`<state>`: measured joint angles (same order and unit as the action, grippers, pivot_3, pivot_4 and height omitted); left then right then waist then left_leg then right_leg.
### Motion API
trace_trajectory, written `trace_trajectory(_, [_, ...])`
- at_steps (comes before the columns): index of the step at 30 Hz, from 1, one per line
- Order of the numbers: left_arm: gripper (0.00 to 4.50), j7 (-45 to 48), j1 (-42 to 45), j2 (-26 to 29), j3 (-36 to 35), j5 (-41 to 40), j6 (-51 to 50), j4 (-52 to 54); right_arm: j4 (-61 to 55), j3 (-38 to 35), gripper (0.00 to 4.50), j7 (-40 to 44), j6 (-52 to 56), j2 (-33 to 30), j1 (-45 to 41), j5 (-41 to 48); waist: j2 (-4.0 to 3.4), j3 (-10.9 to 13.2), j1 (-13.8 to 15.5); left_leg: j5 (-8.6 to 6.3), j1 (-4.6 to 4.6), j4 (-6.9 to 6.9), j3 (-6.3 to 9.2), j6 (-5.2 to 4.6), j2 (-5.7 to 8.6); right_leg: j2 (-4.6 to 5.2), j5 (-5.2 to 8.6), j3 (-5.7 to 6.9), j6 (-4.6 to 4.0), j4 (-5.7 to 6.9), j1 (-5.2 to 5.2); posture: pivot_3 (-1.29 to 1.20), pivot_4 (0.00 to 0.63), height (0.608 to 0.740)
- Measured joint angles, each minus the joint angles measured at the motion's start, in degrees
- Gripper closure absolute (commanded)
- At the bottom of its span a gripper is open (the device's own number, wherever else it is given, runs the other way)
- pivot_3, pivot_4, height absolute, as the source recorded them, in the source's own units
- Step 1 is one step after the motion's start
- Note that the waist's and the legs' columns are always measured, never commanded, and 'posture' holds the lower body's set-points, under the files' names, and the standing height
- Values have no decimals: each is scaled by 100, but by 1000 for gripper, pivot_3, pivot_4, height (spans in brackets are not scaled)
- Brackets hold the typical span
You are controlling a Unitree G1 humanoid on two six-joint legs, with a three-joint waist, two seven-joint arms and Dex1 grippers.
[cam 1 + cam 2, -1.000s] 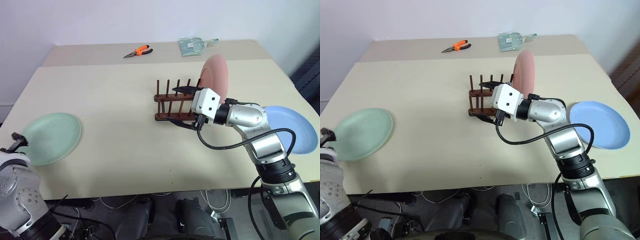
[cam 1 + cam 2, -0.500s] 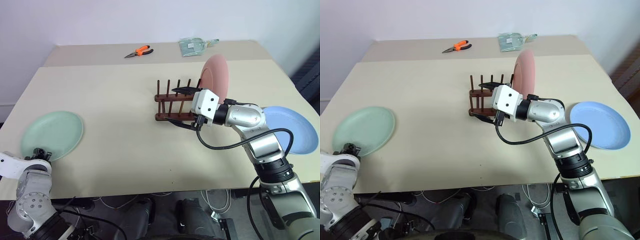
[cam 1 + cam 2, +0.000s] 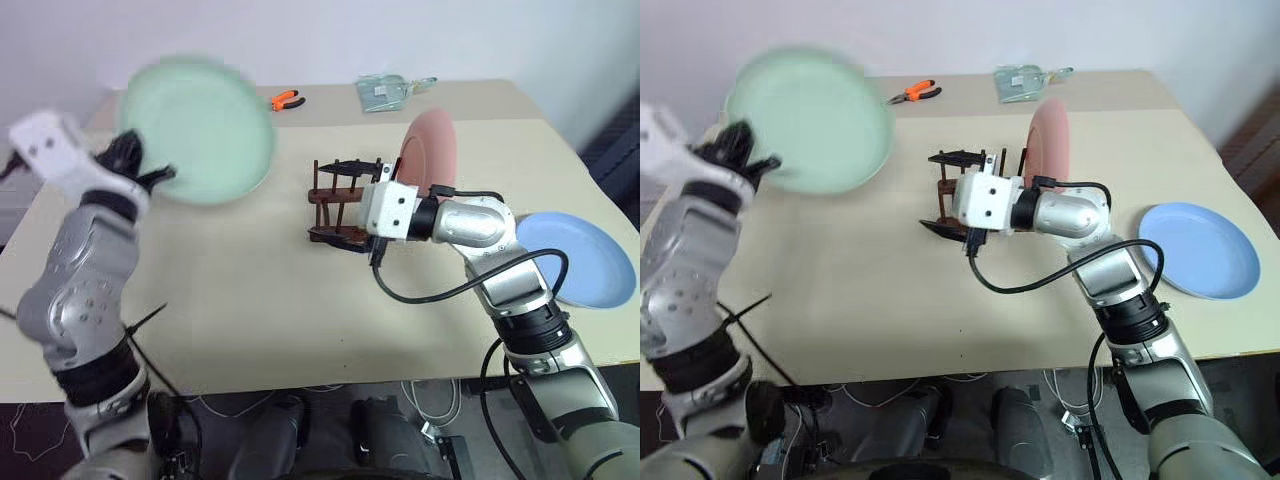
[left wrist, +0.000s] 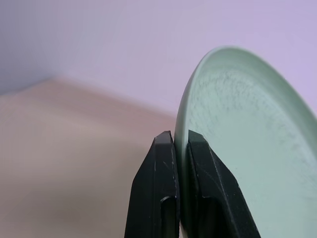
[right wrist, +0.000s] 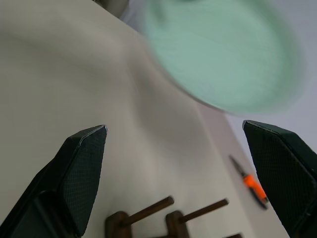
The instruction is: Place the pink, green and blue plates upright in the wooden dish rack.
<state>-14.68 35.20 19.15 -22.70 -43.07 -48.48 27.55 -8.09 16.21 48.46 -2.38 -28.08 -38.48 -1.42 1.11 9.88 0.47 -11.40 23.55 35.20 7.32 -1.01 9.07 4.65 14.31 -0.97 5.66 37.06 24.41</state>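
Three plates: the left hand pinched the green plate aloft, pink plate stood in the rack, blue plate lay at the surface's right edge; the right hand gaped wide, empty.

I see the green plate lifted off the table, tilted up with its hollow face toward me. The pink plate stands upright at the right end of the wooden dish rack. The blue plate lies flat on the table, well right of the rack.
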Motion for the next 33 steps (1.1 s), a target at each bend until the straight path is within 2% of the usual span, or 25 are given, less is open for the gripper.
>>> trace_trajectory(5, [4464, 5, 361, -208, 672, -47, -362, 5, 618, 414, 0, -707, -677, 136, -336, -1221, 0, 1, -35, 10, 0, -2, 0, 19, -5, -11, 0, -3, -3, 18, 10, 0, 150, 727])
trace_trajectory(7, [4500, -18, 414, -306, 792, -48, -425, 5, 960, 507, 533, -984, -845, 174, -496, -1615, 0, 1, -15, 13, 0, -1, 2, 23, -5, -12, -1, -3, -5, 18, 9, 0, 150, 727])
trace_trajectory(9, [4500, -91, 421, -443, 792, -55, -474, 0, 1095, 522, 1367, -1109, -930, 207, -527, -1767, 1, 1, 10, 13, -1, 0, 2, 23, -5, -12, -1, -3, -5, 17, 8, 0, 150, 727])
trace_trajectory(12, [4500, -119, 411, -515, 792, -48, -496, -1, 1131, 525, 3007, -1197, -996, 234, -527, -1816, 3, 2, 23, 13, 0, -1, 2, 21, -4, -11, -1, -3, -5, 16, 8, 0, 150, 727])
trace_trajectory(15, [3490, -112, 351, -604, 711, -50, -486, -4, 1129, 526, 4478, -1230, -1068, 232, -524, -1867, 4, 3, 18, 13, 0, 0, 3, 22, -5, -12, -1, -3, -5, 17, 8, 0, 150, 727])
trace_trajectory(20, [952, -174, 472, -1010, 358, -318, -182, -28, 1221, 543, 4500, -1379, -1115, 246, -521, -2093, 7, 5, 26, 13, -1, 4, 6, 23, -4, -11, -1, 0, -5, 15, 4, 0, 150, 727])
trace_trajectory(24, [952, -265, 848, -947, -131, -337, 531, -53, 1230, 527, 4500, -1517, -1112, 276, -519, -2174, 13, 8, 5, 13, -2, -1, 5, 24, -5, -13, -1, -1, -6, 16, 7, 0, 150, 727])
trace_trajectory(30, [952, 310, 388, 382, -231, 725, 1297, -326, 1029, -157, 4500, -1699, -675, 520, -269, -1508, 11, 9, 20, 18, -2, -5, 5, 20, -5, -16, -3, -5, -8, 15, 8, 0, 150, 727])
trace_trajectory(33, [952, 867, -465, 920, 108, 1361, 1664, -348, 375, -709, 4500, -1719, 99, 1018, -8, -421, 8, 7, 31, 12, -5, -10, 8, 22, -3, -13, -2, -7, -8, 14, 4, 0, 150, 727])
